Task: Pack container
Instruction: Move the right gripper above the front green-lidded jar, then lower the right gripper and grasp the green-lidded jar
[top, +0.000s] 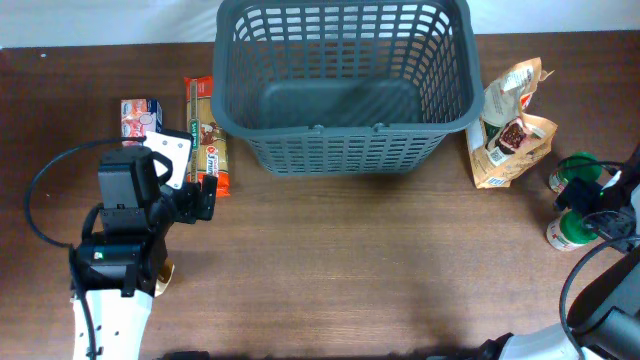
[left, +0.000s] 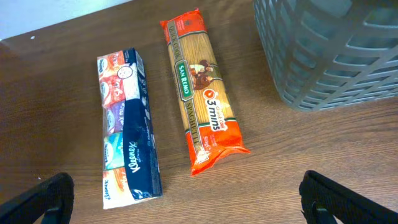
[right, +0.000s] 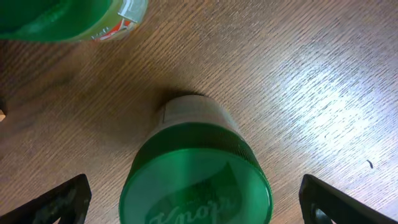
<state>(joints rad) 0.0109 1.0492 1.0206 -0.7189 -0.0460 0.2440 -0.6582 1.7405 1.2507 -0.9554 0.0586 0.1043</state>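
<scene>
Both arms poised open near the container.
Overhead: the grey container (top: 345, 150) stands at the far middle of the table (top: 350, 270), with snack bags (top: 512, 125) just beside its right wall. Left wrist: the left fingers (left: 43, 199) are spread wide and hold nothing, above a tissue pack (left: 127, 124) and a spaghetti pack (left: 202, 87). Right wrist: the right fingers (right: 56, 199) are spread wide on either side of a green-lidded jar (right: 196, 180), clear of it.

Overhead looks down at a slant; nearer left wrist view shares the container (top: 350, 150).
</scene>
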